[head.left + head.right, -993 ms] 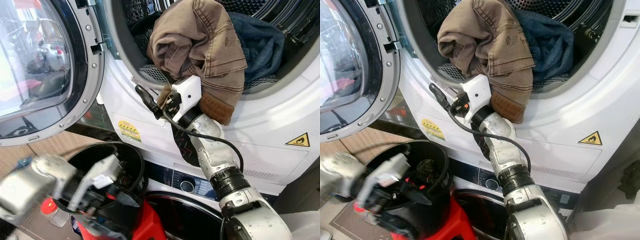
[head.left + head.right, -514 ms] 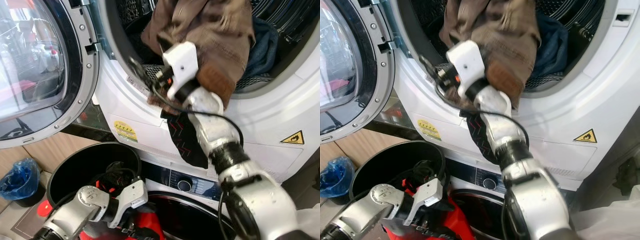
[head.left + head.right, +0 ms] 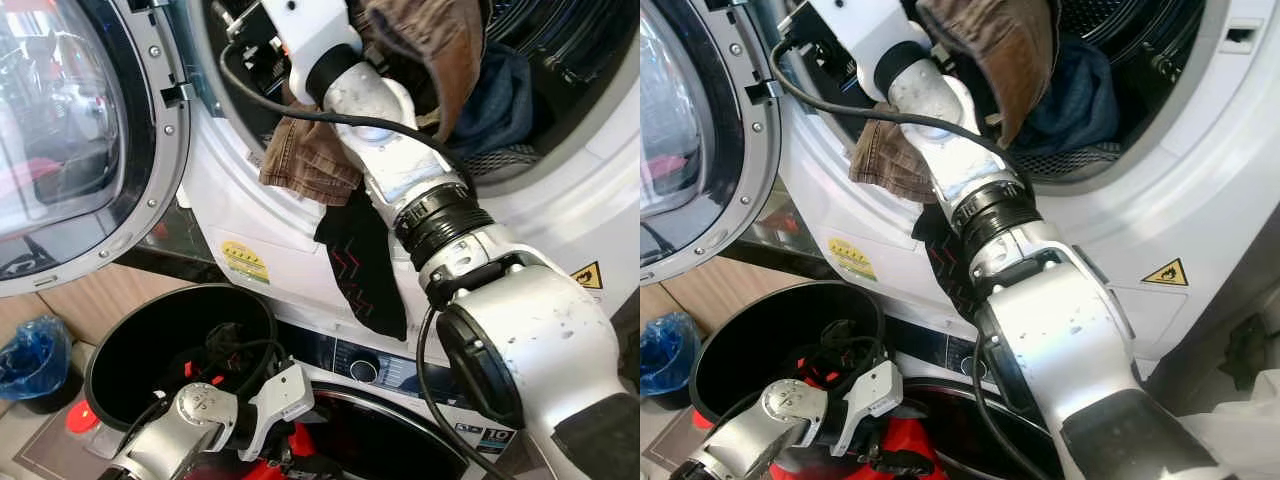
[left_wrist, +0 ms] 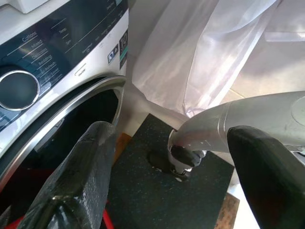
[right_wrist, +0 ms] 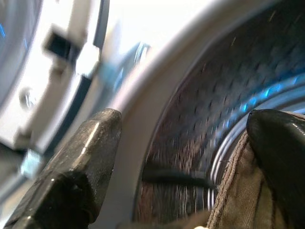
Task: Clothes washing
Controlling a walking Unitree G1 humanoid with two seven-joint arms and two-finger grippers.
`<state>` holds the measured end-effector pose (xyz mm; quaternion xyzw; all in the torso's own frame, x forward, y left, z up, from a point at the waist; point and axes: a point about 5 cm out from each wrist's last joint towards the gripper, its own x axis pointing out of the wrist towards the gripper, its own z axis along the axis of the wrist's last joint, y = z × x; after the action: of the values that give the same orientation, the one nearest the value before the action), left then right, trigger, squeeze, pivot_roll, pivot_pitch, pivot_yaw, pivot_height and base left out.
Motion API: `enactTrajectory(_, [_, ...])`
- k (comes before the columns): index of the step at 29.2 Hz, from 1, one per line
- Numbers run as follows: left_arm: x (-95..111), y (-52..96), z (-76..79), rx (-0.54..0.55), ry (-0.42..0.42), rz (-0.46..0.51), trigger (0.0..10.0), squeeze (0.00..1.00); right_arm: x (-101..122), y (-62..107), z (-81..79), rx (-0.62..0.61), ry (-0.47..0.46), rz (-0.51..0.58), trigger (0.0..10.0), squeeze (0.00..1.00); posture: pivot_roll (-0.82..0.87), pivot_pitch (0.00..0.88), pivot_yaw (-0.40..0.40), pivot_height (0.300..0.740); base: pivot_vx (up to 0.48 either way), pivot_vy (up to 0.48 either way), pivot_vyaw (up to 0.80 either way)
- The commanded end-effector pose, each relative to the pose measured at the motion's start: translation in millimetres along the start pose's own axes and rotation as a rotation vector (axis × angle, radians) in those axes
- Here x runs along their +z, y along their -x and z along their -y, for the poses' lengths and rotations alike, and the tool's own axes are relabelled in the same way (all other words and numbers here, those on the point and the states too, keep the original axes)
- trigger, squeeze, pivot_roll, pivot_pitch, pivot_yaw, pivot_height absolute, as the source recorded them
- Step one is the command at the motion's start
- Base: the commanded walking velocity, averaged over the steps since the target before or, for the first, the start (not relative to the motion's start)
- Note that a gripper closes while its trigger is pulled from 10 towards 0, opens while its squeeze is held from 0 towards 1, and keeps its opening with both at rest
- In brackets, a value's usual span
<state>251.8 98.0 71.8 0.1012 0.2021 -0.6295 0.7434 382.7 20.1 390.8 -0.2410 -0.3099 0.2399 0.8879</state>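
My right arm's white wrist (image 3: pixel 300 30) reaches up into the open washer drum (image 3: pixel 560 40). Brown trousers (image 3: pixel 300 160) lie draped over that arm, and one part hangs over the drum's rim. In the right wrist view my right gripper (image 5: pixel 186 117) is open inside the drum, with brown cloth (image 5: pixel 228 200) beside one finger. A black sock with red zigzags (image 3: pixel 360 260) hangs down the washer's front. A blue denim garment (image 3: pixel 500 100) lies in the drum. My left gripper (image 4: pixel 171 131) is open and empty, held low by the lower machine's control panel (image 4: pixel 57 47).
The round washer door (image 3: pixel 70 150) stands open at the left. A black bucket (image 3: pixel 170 340) holding dark items sits below on a red stool (image 3: pixel 930 450). A blue bag (image 3: pixel 30 355) lines a small black bin at the left. White plastic sheeting (image 4: pixel 214 47) hangs at the right.
My right arm has risen from the drum's rim into the drum, carrying the brown trousers up with it. My left arm has drawn back lower beside the bucket.
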Motion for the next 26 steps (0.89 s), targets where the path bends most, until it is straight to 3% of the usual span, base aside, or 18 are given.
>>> enactTrajectory(1, [0, 1.9, 1.0, 0.032, -0.036, -0.009, 10.0, 0.00, 10, -6.1, -2.9, -0.002, 0.042, -0.018, 10.0, 0.00, 0.11, 0.000, 0.066, 0.740, 0.000, 0.000, 0.00])
enactTrajectory(3, [4, -0.3, 0.5, 0.056, -0.050, 0.015, 10.0, 0.00, 8, -7.3, -4.7, -0.028, 0.085, -0.059, 10.0, 0.00, 0.14, 0.000, 0.058, 0.740, 0.000, 0.000, 0.00])
enactTrajectory(9, [16, -1.7, 13.4, -0.029, -0.057, 0.045, 10.0, 0.00, 0, -6.4, -2.8, -0.096, 0.056, -0.132, 10.0, 0.00, 0.16, 0.000, 0.051, 0.740, 0.000, 0.000, 0.00])
enactTrajectory(15, [34, -0.5, 20.0, -0.041, -0.084, 0.119, 10.0, 0.00, -4, -4.1, 4.4, -0.149, 0.008, -0.139, 10.0, 0.00, 0.15, 0.000, 0.052, 0.740, 0.000, 0.000, 0.00])
enactTrajectory(20, [59, 8.4, 24.9, -0.047, -0.146, 0.182, 10.0, 0.00, -3, -0.3, 28.2, -0.263, -0.006, -0.117, 10.0, 0.00, 0.13, 0.000, 0.065, 0.740, 0.000, 0.000, 0.00])
enactTrajectory(21, [69, 12.0, 25.3, -0.036, -0.179, 0.204, 10.0, 0.00, -3, 2.0, 40.8, -0.332, 0.023, -0.118, 10.0, 0.00, 0.12, 0.000, 0.070, 0.740, 0.000, 0.000, 0.00])
enactTrajectory(22, [69, 12.0, 25.3, -0.036, -0.179, 0.204, 10.0, 0.00, -3, 2.0, 40.8, -0.332, 0.023, -0.118, 10.0, 0.00, 0.12, 0.000, 0.070, 0.740, 0.000, 0.000, 0.00])
enactTrajectory(26, [92, 25.3, 18.1, 0.053, -0.292, 0.257, 10.0, 0.00, 0, 6.9, 64.4, -0.451, 0.056, -0.108, 10.0, 0.00, 0.12, 0.000, 0.078, 0.740, 0.000, 0.000, 0.00])
